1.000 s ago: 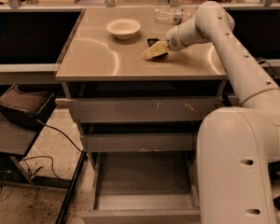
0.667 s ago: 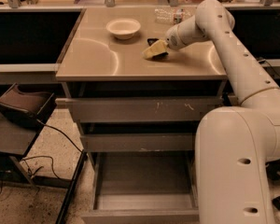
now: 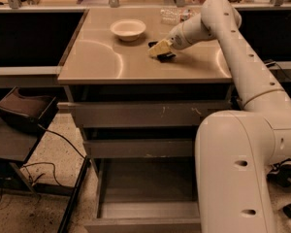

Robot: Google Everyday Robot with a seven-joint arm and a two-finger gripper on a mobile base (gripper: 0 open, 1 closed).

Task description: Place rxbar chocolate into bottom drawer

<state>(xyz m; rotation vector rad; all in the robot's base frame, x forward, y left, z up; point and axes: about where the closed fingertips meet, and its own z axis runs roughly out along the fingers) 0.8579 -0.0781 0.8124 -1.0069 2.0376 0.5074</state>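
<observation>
Camera view: The robot's pale arm (image 3: 242,67) reaches across from the right and brings its gripper (image 3: 160,49) down onto the tan countertop (image 3: 102,57), right of centre. The rxbar chocolate (image 3: 166,57) shows only as a dark sliver on the counter, directly under and touching the gripper's tip. Most of the bar is hidden by the tool. Whether the claw is spread or clamped on the bar cannot be told from this angle.

A white bowl (image 3: 128,29) sits near the back of the counter, to the left of the gripper and apart from it. A clear plastic bottle (image 3: 170,16) lies at the rear edge, just behind the wrist.

Below the counter, the two upper drawers (image 3: 150,114) are pushed in. The bottom drawer (image 3: 140,211) stands pulled out toward the camera, its grey tray open to view. A dark bag (image 3: 24,108) rests on a low stand to the left.
</observation>
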